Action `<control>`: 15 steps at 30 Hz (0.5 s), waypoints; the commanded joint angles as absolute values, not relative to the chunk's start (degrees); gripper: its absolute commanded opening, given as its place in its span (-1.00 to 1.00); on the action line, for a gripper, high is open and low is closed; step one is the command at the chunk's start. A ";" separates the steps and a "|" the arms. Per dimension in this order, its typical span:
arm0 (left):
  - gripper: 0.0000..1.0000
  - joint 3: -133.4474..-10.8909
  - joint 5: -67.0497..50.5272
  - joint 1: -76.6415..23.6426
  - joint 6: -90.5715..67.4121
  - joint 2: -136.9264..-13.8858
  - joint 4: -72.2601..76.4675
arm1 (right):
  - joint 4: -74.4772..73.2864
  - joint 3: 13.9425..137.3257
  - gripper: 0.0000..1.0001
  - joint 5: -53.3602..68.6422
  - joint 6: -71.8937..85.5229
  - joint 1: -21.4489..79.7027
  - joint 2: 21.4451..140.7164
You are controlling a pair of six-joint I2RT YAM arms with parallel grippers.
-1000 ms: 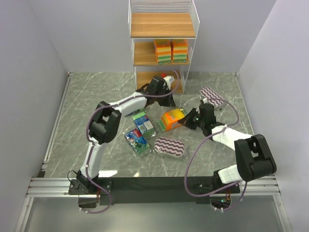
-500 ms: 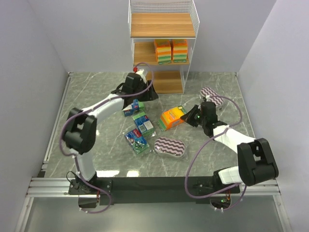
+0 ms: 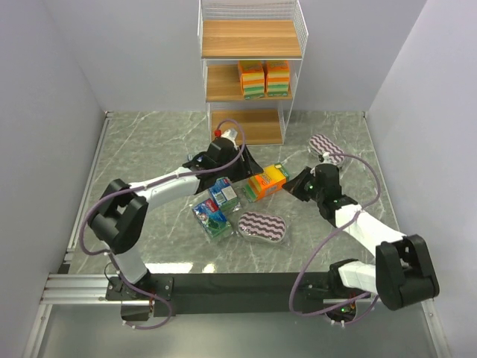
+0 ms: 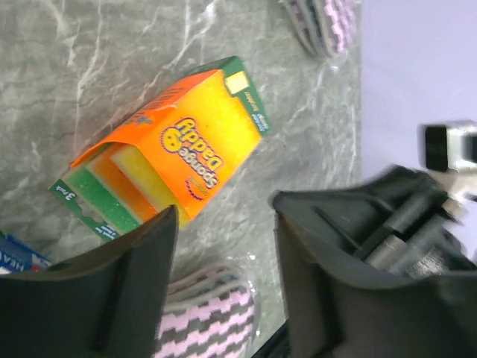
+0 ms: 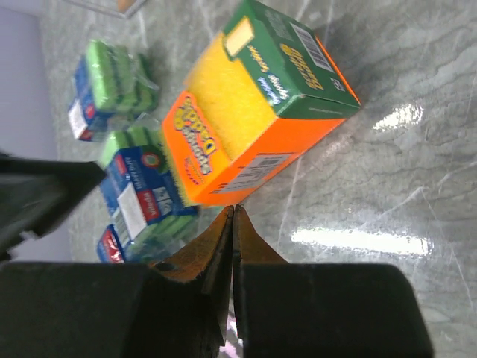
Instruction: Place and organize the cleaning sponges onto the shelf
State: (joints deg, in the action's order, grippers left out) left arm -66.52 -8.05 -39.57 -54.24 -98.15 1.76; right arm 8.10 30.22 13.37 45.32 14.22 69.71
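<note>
Scanning from the big stuff down: the grey marble-pattern table (image 3: 149, 149) spreads out in front of me, and at its far edge stands the tall white-wire shelf with three brown wooden boards (image 3: 250, 45). On its middle board, two orange sponge blocks with yellow and green layers (image 3: 264, 79) sit side by side at the right. That tells me this tier is the home for the orange ones.

Down near the middle of the table lies the loose orange-sleeved sponge pack (image 4: 168, 156), flat and skewed, well apart from the shelf. My left gripper (image 4: 223, 224) hovers close over it with the jaws spread and empty. They look wide enough, I judge, to straddle the pack. My right gripper (image 5: 232, 212) sits low just beside the same pack, fingers pressed together with nothing between them. I reckon a closed tip like that suits nudging or steadying it.

Left of the pack, the blue-green printed sponge packs (image 3: 216, 200) cluster together. One purple-and-white wavy-striped oval pad (image 3: 262, 226) lies nearer me, and a second oval pad (image 3: 326, 148) sits off to the right beside my right arm. Those all wait. The next move, I'd say, is to close on the orange pack and lift it to that middle board.
</note>
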 commanded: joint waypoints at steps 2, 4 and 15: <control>0.04 -68.29 -5.54 -40.17 -60.99 -101.42 3.08 | 6.86 28.66 -0.85 11.52 43.86 13.89 64.78; -0.02 -68.12 -5.27 -40.34 -61.96 -102.30 2.90 | 6.24 28.04 -0.84 11.43 43.86 13.89 63.38; 0.05 -68.64 -4.04 -40.78 -66.09 -107.40 4.48 | 5.19 27.07 -0.85 11.43 43.68 13.80 61.79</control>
